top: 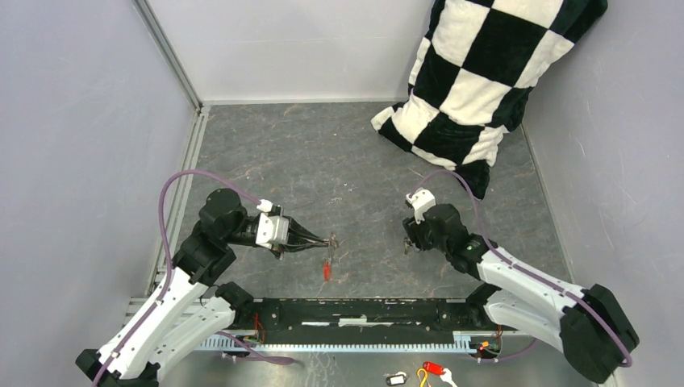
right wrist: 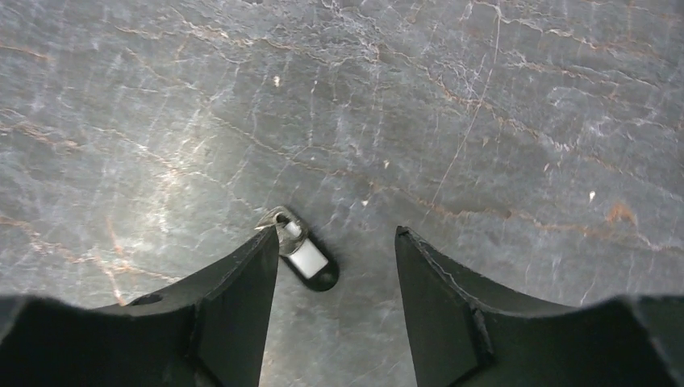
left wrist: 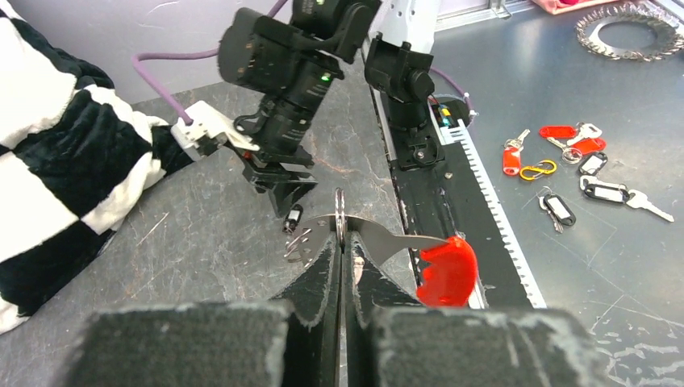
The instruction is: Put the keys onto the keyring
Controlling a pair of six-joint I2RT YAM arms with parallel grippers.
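While the left gripper (left wrist: 340,242) is clamped shut on the keyring (left wrist: 339,208), it holds the ring edge-up and clear of the table (right wrist: 484,121). The red key (left wrist: 446,272) hangs from the ring by its blade, so we judge that key threaded. Holding the ring raised towards the centre presents it to the other arm.

The right gripper (right wrist: 335,235) hovers low, jaws apart and empty. The small dark key tag (right wrist: 306,260) lies flat between the two fingers, close to the one at the left of the wrist view. We read this as lining up a pick; the claw already straddles the tag. We see no green key.

Room: bare table surrounds the tag. The checkered cushion (top: 476,72) sits well apart at the far corner. The black rail (top: 363,310) bounds the near edge. The grippers are near each other but apart.
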